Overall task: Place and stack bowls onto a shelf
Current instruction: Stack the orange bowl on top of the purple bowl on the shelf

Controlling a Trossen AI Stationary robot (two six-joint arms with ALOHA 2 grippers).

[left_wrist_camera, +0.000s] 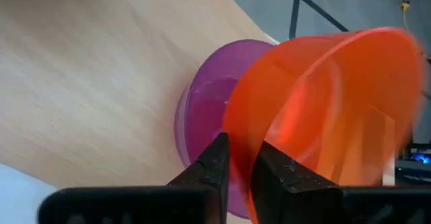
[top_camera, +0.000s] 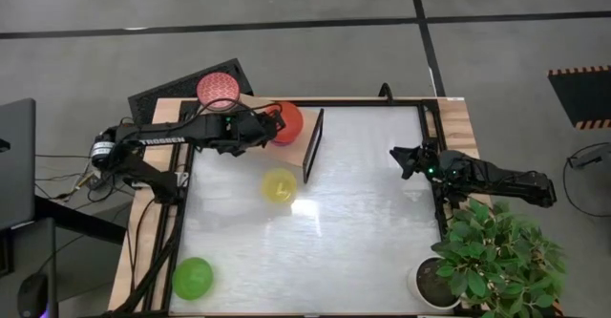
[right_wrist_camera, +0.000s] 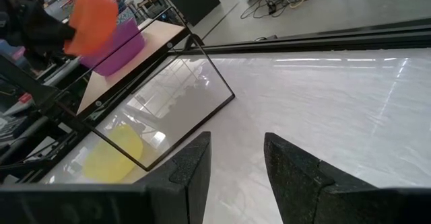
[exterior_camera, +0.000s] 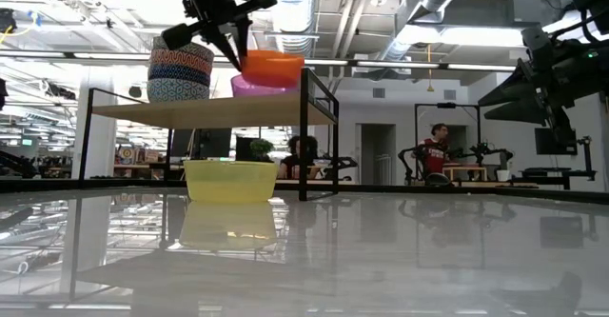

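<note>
High view: four bowl tops counted — pink patterned bowl (top_camera: pixel 219 90) and red bowl (top_camera: pixel 285 122) up on the shelf (top_camera: pixel 250 104), yellow bowl (top_camera: pixel 279 185) and green bowl (top_camera: pixel 192 278) down on the table (top_camera: pixel 363 222). Low view: stack of three patterned bowls (exterior_camera: pixel 180 70); purple bowl (exterior_camera: pixel 251 86) under the red one. Left gripper (top_camera: pixel 270 125) pinching narrow on the red bowl's rim, tilted over the purple. Right gripper (top_camera: pixel 401 159) parked at the table's right, fingers apart, empty.

Shelf (top_camera: pixel 186 113): light wooden board at the tabletop's far left corner. On it: patterned bowl stack (exterior_camera: pixel 180 69); purple bowl (left_wrist_camera: pixel 202 123) upright; red bowl (left_wrist_camera: pixel 323 109) tilted above the purple bowl. Yellow bowl (top_camera: pixel 279 185) on the tabletop by the shelf's dark end panel. Green bowl (top_camera: pixel 192 278) at the near left corner.
</note>
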